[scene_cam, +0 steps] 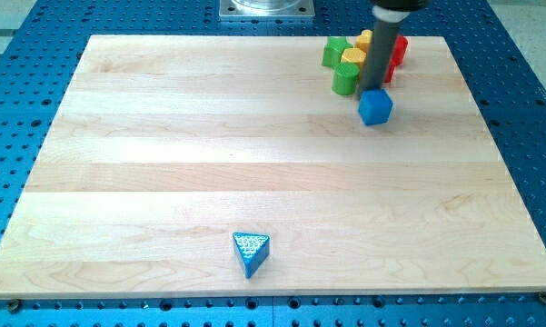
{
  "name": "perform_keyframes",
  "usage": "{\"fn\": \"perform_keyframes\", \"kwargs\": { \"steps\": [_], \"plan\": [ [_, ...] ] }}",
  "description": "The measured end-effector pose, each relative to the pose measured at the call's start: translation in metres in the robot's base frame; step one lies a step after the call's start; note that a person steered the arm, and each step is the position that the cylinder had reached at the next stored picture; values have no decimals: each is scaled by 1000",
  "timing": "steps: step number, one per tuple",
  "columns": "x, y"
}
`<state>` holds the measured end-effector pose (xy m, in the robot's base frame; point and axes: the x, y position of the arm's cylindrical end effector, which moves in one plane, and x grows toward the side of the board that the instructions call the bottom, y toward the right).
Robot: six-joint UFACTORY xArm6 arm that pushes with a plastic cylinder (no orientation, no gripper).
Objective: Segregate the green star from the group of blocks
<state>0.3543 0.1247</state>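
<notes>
A cluster of blocks sits at the view's top right. The green star (334, 52) is on the cluster's left edge, touching a yellow block (352, 58) and near a green cylinder (345, 81) just below. Another yellow block (364, 39) and a red block (398, 53) lie behind the rod. My tip (373, 89) comes down just right of the green cylinder and at the top edge of a blue cube (375, 106). The tip stands about a block's width to the right and below the green star.
A blue triangle (251, 251) lies alone near the view's bottom centre. The wooden board (163, 163) rests on a blue perforated table (527, 109). A metal mount (267, 9) is at the view's top centre.
</notes>
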Motion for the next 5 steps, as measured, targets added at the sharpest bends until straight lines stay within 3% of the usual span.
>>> {"fn": "perform_keyframes", "kwargs": {
  "steps": [1, 2, 3, 4, 5],
  "plan": [
    [32, -5],
    [22, 44],
    [-20, 107],
    [-109, 140],
    [-154, 118]
  ]
}}
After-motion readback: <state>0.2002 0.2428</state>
